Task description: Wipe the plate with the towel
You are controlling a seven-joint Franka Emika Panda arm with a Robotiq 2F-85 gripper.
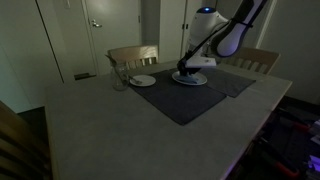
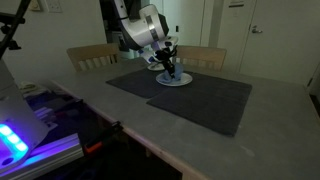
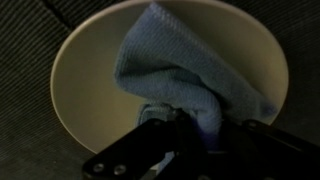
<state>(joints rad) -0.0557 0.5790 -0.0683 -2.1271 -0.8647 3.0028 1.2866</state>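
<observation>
Reaching steeply down from above, the arm (image 2: 148,28) is bent over the plate (image 3: 85,85), with the gripper (image 3: 168,114) held at the plate's middle. The blue towel (image 3: 180,55) is clenched in the jaws and draped across the plate.

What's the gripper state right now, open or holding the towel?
Gripper: closed on the blue towel, which lies bunched on the plate.
</observation>
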